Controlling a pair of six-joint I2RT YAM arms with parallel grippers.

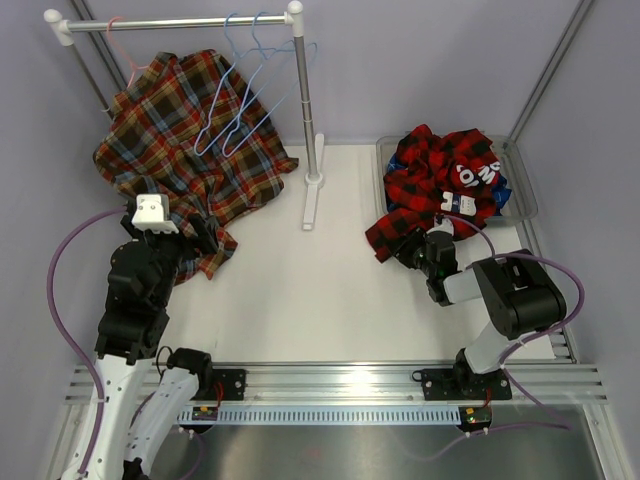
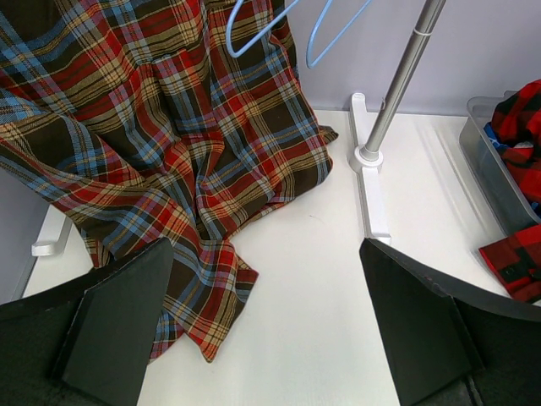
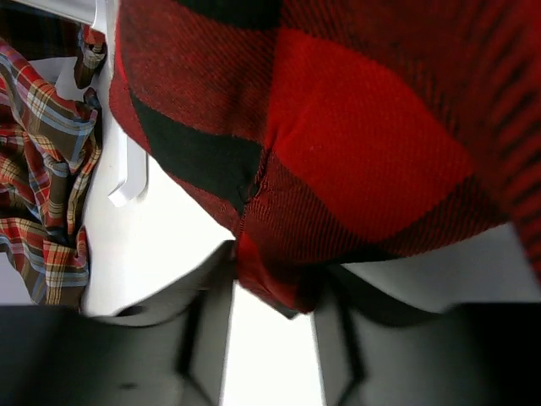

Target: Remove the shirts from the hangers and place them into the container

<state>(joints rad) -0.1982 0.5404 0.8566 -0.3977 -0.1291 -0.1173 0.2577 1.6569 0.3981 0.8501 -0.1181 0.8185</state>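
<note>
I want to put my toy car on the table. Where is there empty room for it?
The bare white table in the middle is free, between the brown shirt and the red shirt, in front of the rack foot. The left back corner is crowded with cloth, and the container is heaped full.

A white-and-steel rack (image 1: pixel 304 100) stands on the white table (image 1: pixel 300 300).

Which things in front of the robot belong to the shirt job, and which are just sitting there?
Job:
brown plaid shirt
red-and-black shirt
blue shirt
two blue hangers
pink hanger
container

Just there:
clothes rack
purple cables
</note>
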